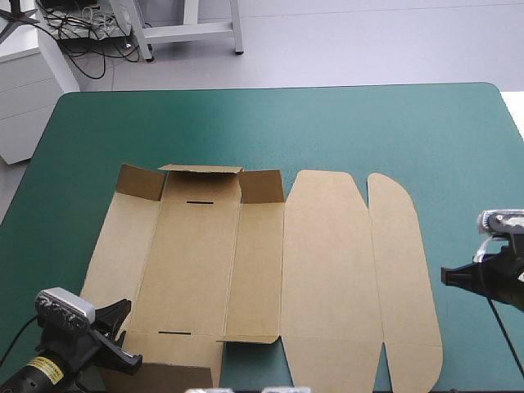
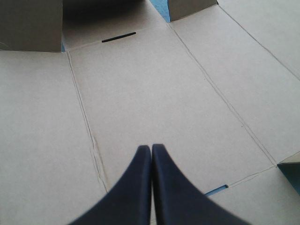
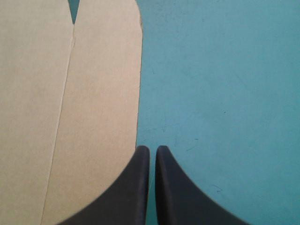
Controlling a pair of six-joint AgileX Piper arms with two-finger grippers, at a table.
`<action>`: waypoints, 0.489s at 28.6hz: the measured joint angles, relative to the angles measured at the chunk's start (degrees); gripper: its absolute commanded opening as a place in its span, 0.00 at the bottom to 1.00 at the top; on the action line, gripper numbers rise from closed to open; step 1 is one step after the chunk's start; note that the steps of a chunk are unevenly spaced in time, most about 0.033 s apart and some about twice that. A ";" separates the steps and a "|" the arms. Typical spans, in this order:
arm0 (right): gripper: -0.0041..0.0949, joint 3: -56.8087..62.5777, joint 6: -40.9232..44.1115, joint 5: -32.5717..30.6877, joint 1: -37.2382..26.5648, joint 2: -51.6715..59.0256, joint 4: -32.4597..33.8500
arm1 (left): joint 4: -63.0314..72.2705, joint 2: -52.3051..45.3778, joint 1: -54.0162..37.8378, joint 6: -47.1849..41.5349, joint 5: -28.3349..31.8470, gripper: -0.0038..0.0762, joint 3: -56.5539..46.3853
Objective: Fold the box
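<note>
The brown box (image 1: 327, 262) lies as a cut sheet on the teal-green cover, mostly flat. At its far left end, three short flaps (image 1: 201, 170) stand raised. A thin slot (image 2: 118, 37) shows in the panel ahead of my left gripper (image 2: 151, 149), which hovers shut over the box's left panels (image 2: 154, 84), near the table's front left corner (image 1: 121, 334). My right gripper (image 3: 152, 150) is shut and empty. It hovers high over the bare cover, just beyond the rounded right flap's outer edge (image 3: 136, 93), at the box's right side in the high view (image 1: 450, 276).
Bare teal-green cover (image 1: 368, 123) stretches beyond the box toward the far edge and along the right side (image 3: 220, 93). A strip of cover shows between the box's two rounded right flaps (image 1: 368, 190).
</note>
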State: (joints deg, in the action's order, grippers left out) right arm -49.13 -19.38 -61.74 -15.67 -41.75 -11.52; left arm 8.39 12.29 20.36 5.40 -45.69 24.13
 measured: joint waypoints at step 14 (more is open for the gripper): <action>0.04 6.41 1.09 3.84 11.53 0.99 2.63 | -0.86 23.41 0.00 -2.90 -5.51 0.04 20.28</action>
State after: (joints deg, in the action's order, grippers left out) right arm -42.72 -18.30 -57.90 -4.14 -40.76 -8.90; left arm 7.53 35.70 20.36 2.50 -51.19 44.40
